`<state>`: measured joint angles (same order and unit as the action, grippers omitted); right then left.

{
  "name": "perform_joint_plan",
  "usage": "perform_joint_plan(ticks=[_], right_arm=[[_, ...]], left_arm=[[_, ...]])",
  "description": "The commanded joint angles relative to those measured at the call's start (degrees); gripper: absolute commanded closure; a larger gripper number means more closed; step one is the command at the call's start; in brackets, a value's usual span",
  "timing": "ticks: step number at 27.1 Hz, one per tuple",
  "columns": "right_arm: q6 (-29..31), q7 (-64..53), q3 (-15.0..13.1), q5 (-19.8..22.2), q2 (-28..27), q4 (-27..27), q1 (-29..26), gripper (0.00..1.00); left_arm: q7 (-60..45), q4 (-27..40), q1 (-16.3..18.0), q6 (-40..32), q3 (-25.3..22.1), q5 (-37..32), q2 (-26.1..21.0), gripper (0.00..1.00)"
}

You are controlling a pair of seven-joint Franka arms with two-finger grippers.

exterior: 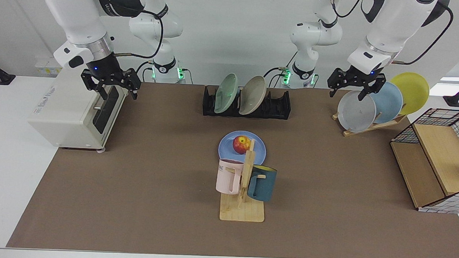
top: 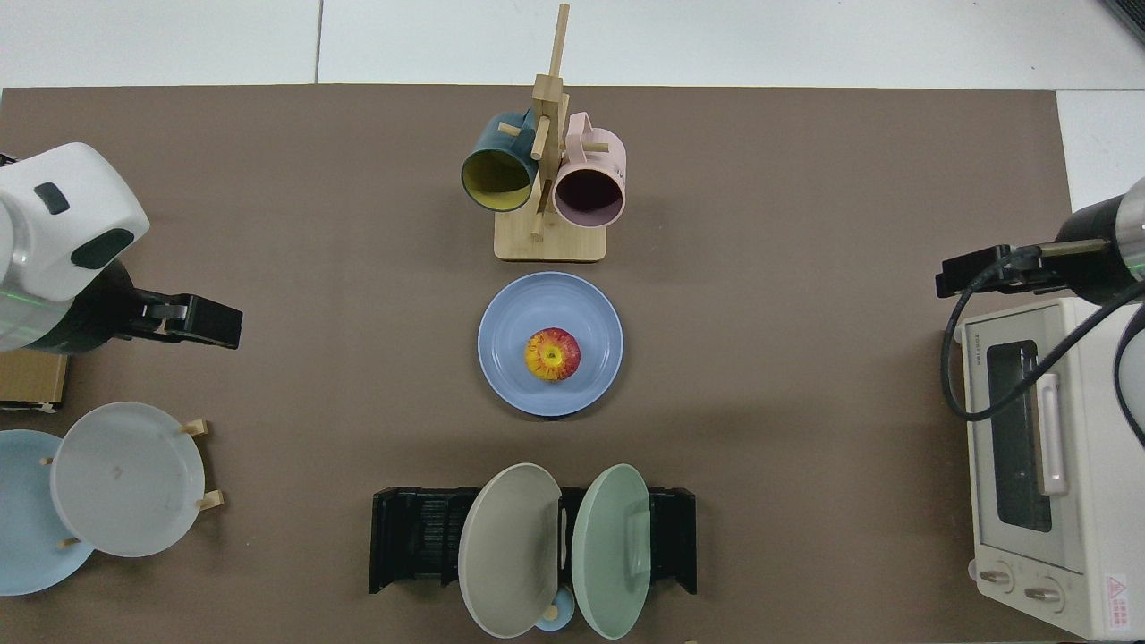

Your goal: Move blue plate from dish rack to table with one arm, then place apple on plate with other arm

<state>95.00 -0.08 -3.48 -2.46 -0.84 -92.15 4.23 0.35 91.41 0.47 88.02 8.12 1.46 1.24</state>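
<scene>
Facing view shows fingers spread and empty on the right gripper (exterior: 110,88), raised over the toaster oven (exterior: 77,110) at the desk's edge. Same on the left gripper (exterior: 354,89): fingers apart, holding nothing, hanging high up, off to the side of the grey plate (exterior: 356,111) on the wooden stand (exterior: 373,125). Well apart from both, mid-desk (exterior: 152,203): blue plate (exterior: 228,146) lying flat, apple (exterior: 241,144) sitting in its middle. Likely stiff, smooth and breakable, that plate; best taken by the rim. Apple firm, round, apt to roll; best pinched across its widest part. Dish rack (exterior: 281,106) holding only a green and a beige plate. Seemingly nothing left to do. Mug tree (exterior: 247,172) hiding the plate's near rim; top view (top: 550,344) shows it whole. Top view cuts off both arms, fingers unclear there.
</scene>
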Motion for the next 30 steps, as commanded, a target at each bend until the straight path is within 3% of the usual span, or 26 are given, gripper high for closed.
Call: perform_joint_plan(ticks=[1,13,18,30], right_arm=[[0.7,-1.3,0.6,0.2,-1.3,1.4,-1.4,0.00],[0.9,-0.6,0.5,0.7,-0.7,0.2,-1.0,0.00],[2.0,-0.6,0.6,4.3,-0.7,0.1,-0.8,0.00],[2.0,-0.8,0.6,3.4,-0.3,-0.7,-1.1,0.00]], left_arm=[[-0.4,-0.9,0.1,-1.2,0.1,-0.3,0.1,0.00],[-0.5,-0.9,0.1,-1.2,0.1,-0.3,0.1,0.00],[-0.5,-0.9,0.1,-1.2,0.1,-0.3,0.1,0.00],[-0.5,-0.9,0.1,-1.2,0.1,-0.3,0.1,0.00]])
